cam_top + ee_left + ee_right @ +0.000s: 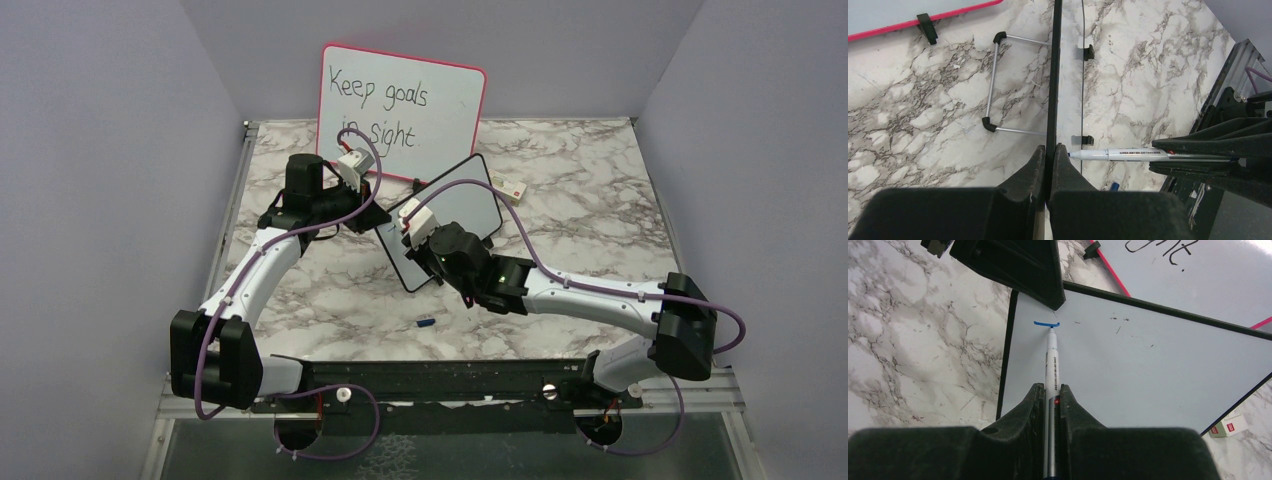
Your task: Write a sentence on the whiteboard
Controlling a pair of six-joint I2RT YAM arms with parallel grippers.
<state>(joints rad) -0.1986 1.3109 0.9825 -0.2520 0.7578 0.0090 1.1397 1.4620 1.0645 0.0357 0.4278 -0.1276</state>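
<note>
The black-framed whiteboard (455, 210) stands tilted on the marble table. My left gripper (1050, 155) is shut on its frame, seen edge-on (1054, 75) in the left wrist view. My right gripper (1051, 390) is shut on a white marker (1051, 357), whose blue tip touches the board's white face (1148, 370) near its upper left corner. Of the sentence, only one short curved blue stroke (1046, 324) shows there. In the top view the left gripper (375, 215) sits at the board's left end and the right gripper (432, 248) in front of it.
The larger pink-framed board (403, 108) with black handwriting leans on the back wall. A blue marker cap (425, 322) lies near the table's front. A small white box (508, 185) sits right of the boards. A wire stand (993, 85) lies behind the black-framed board.
</note>
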